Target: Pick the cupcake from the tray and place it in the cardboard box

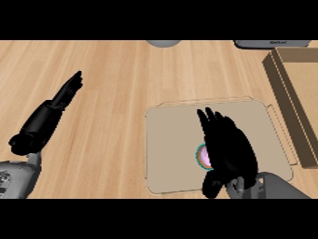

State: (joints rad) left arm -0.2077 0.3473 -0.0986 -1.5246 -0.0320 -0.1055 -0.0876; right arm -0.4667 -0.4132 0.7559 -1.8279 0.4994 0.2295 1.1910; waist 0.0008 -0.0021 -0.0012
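Note:
A flat tan tray (175, 135) lies on the wooden counter at centre right. On it the cupcake (201, 157) shows only as a sliver of pink and teal at the left edge of my right hand (226, 144). That hand hangs over the cupcake with fingers fairly straight and pointing away from me, and hides most of it. I cannot see whether it touches the cupcake. The cardboard box (306, 84) stands at the right edge, beyond the tray. My left hand (61, 98) rests open at the left, fingers straight, holding nothing.
A grey round object (163, 43) peeks in at the top middle. A dark flat device (271, 44) lies at the top right, behind the box. Bare wood counter stretches between my left hand and the tray.

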